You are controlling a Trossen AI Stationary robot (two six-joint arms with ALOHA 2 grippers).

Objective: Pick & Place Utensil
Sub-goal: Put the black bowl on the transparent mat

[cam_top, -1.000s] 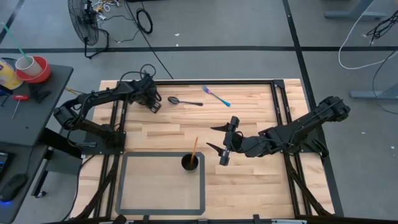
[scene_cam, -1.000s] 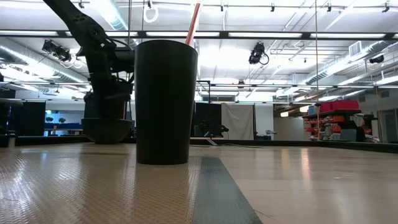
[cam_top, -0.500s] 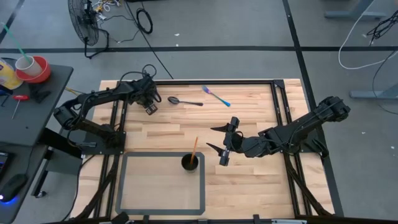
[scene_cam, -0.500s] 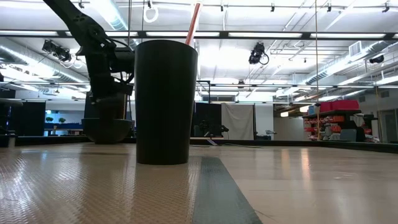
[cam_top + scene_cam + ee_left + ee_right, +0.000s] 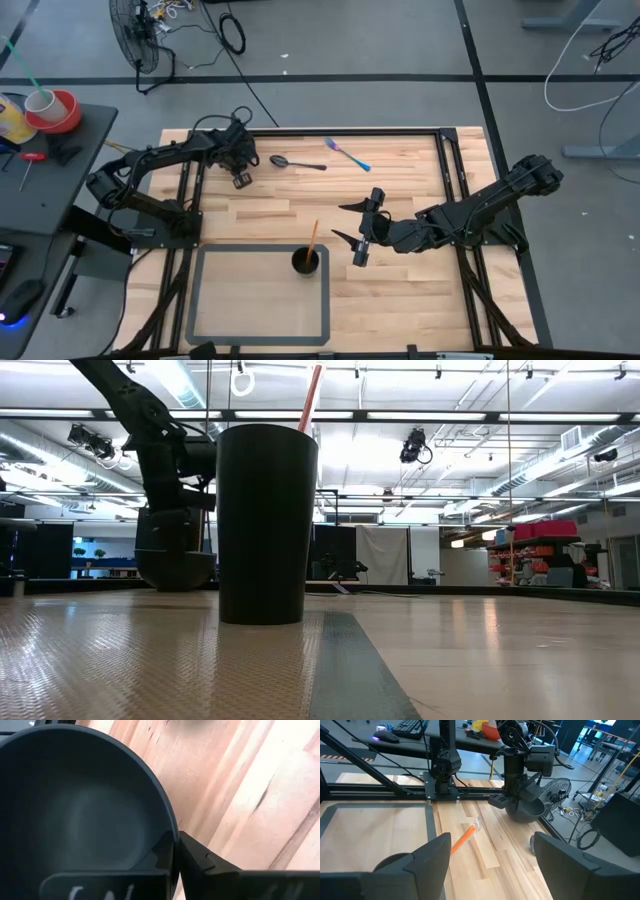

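The left gripper (image 5: 240, 176), clamped on the dark bowl (image 5: 80, 815), is still near the spoon (image 5: 296, 162); right gripper (image 5: 352, 231) waits, fingers apart, beside the cup (image 5: 306, 261).

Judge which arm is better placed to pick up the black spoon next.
Right, probably. The left gripper is nearer the spoon but already holds a bowl; the right gripper is open and empty.

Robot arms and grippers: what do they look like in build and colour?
Both arms are black, jointed links. The left gripper and right gripper each have two dark, tapered fingers. A black cable loops beside the left arm's wrist. No markings are legible.
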